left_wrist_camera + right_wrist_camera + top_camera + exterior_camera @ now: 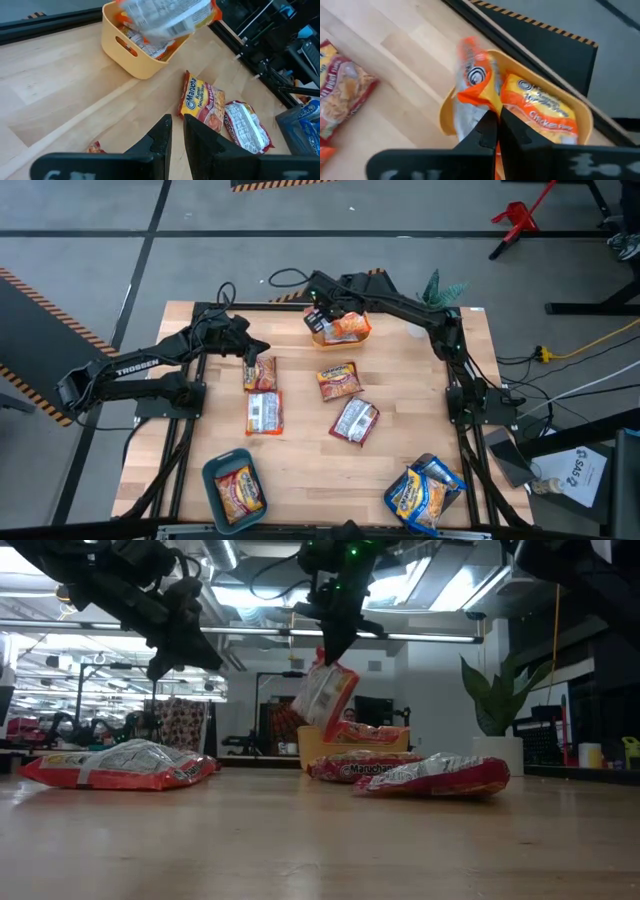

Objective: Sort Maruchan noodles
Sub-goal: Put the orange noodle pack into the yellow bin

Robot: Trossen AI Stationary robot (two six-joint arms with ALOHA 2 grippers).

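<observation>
My right gripper (pixel 335 645) is shut on an orange-yellow Maruchan packet (pixel 325 690) above the yellow bin (pixel 352 339) at the table's far edge. Another orange packet (pixel 542 107) lies in that bin. My left gripper (pixel 177 127) is shut and empty. It hovers above the table's left half, over a red packet (pixel 258 370). Three more red-silver packets lie flat on the wood: one (pixel 264 413) near the left arm, two (pixel 338 380) (pixel 354 420) at the centre. My right gripper pinches the orange packet by its crimped end seam (pixel 482 97) between the two fingers. The fingers come from above, pointing down. The packet hangs tilted below them, lifted clear of the table, with its lower end (pixel 312 715) over the yellow bin.
A teal bin (pixel 215 480) at the near-left holds a red packet. A grey bin (pixel 452 475) at the near-right holds blue-white packets. A small plant (pixel 440 288) stands at the far-right corner. Bare wood lies between the centre packets and the near edge.
</observation>
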